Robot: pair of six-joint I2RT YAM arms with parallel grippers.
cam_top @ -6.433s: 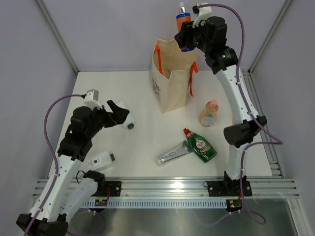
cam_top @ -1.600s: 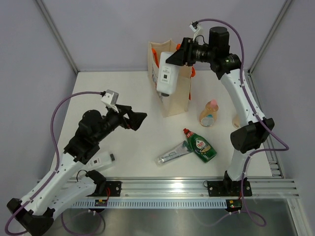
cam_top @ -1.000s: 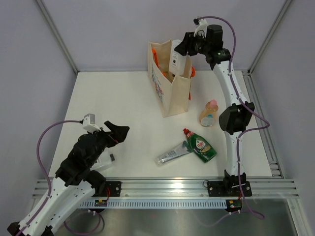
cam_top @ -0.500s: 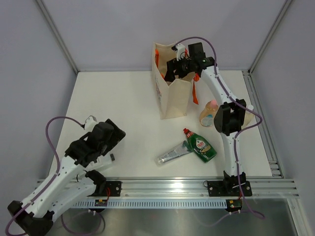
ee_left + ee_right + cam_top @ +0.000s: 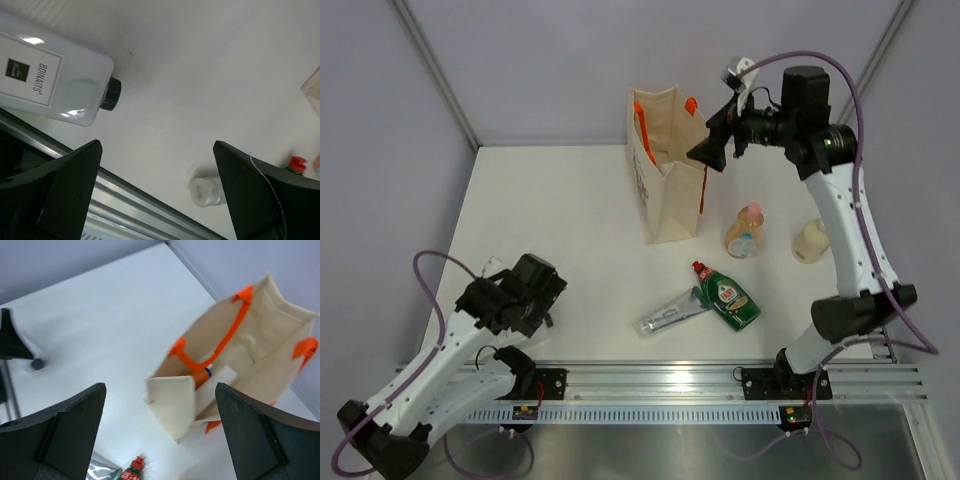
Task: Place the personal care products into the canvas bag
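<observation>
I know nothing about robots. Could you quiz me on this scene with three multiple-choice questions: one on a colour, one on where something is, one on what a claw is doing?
1. What colour are the canvas bag handles?
A) orange B) blue C) black
2. Where is the green red-capped bottle?
A) inside the bag B) on the table beside the silvery-green tube C) in a gripper
3. What is the right gripper doing?
A) gripping a white bottle B) shut on nothing C) open, holding nothing

Answers: 1 A, orange straps show at the bag's mouth. 2 B, it lies flat next to the tube. 3 C, the right wrist view shows its fingers wide apart with nothing between them.
</observation>
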